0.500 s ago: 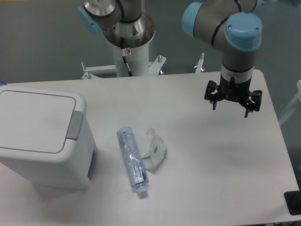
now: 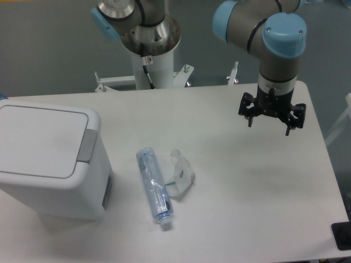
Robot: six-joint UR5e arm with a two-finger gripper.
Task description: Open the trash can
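Note:
The trash can point(image 2: 49, 159) is a large white boxy bin at the left of the table. Its flat lid point(image 2: 38, 139) lies shut, with the grey push tab point(image 2: 88, 145) on its right edge. My gripper point(image 2: 269, 124) hangs above the far right of the table, pointing down, well away from the bin. Its black fingers point(image 2: 249, 119) are spread apart and hold nothing.
A crushed clear plastic bottle point(image 2: 154, 186) lies in the middle of the table, just right of the bin. A crumpled clear wrapper point(image 2: 182, 174) rests beside it. The arm's white base post point(image 2: 151, 60) stands at the back edge. A black object point(image 2: 341, 235) sits at the front right corner.

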